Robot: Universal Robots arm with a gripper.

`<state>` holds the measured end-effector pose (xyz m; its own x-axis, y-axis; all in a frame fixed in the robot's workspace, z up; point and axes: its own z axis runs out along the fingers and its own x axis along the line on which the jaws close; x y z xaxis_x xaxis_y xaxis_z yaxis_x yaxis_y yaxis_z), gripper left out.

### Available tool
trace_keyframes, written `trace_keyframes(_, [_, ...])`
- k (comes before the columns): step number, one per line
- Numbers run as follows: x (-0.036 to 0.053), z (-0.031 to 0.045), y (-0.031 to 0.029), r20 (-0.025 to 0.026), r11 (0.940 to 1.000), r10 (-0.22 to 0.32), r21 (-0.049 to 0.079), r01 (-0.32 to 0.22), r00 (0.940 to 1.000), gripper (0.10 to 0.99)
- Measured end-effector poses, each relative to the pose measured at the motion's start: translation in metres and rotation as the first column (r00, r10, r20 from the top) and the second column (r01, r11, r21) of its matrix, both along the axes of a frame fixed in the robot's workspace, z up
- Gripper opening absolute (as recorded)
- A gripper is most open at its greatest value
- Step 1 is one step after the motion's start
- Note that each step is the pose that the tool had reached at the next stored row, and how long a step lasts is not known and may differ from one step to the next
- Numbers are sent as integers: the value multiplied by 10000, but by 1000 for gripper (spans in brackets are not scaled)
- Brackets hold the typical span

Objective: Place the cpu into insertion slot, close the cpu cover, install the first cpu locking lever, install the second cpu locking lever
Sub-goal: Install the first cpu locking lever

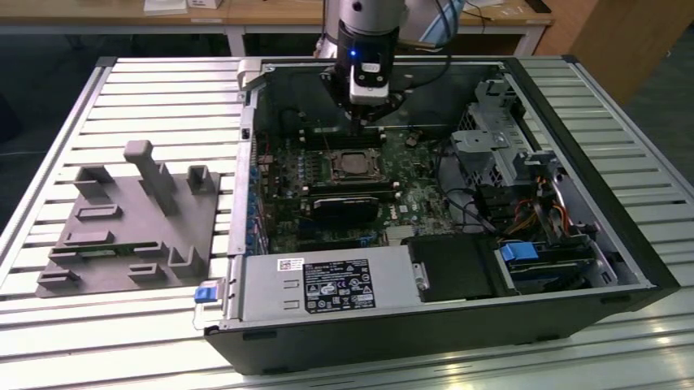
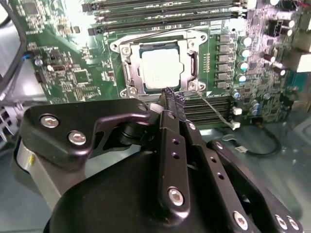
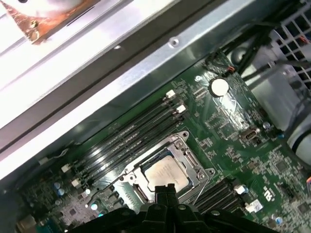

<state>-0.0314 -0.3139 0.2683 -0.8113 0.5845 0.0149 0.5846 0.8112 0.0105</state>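
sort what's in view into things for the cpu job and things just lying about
For the job: cpu, seated in the insertion slot; cpu cover, down around it; wire locking lever; gripper, at the socket's edge.

Lying about: grey fixture block; memory slots; coin battery; power supply.

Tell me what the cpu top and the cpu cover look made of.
cpu: metal lid, dull silver-grey, matte with a soft glare. cpu cover: likely stamped sheet metal, brighter and silvery, with thin edges and a cut-out centre.
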Motion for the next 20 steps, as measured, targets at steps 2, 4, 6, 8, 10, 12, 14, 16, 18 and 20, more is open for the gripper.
trace_keyframes(2, [0, 0, 0, 4, 9997, 253, 40, -253, 9997, 118])
trace_keyframes(4, [-1, 0, 0, 19, 9988, 480, 74, -481, 9988, 118])
trace_keyframes(6, [0, -1, 0, 53, 9977, 673, 82, -673, 9977, 118])
trace_keyframes(8, [0, -2, 0, 93, 9963, 858, 78, -859, 9963, 118])
trace_keyframes(10, [0, -4, 0, 138, 9947, 1027, 74, -1028, 9946, 118])
trace_keyframes(12, [0, -7, 0, 157, 9914, 1304, 73, -1305, 9913, 118])
trace_keyframes(14, [0, -12, 0, 171, 9871, 1599, 70, -1600, 9870, 118])
trace_keyframes(16, [0, -15, 0, 179, 9812, 1930, 67, -1931, 9810, 118])
trace_keyframes(18, [-1, -19, 0, 182, 9736, 2280, 67, -2281, 9735, 118])
trace_keyframes(20, [0, -24, 0, 185, 9662, 2576, 68, -2578, 9661, 118])
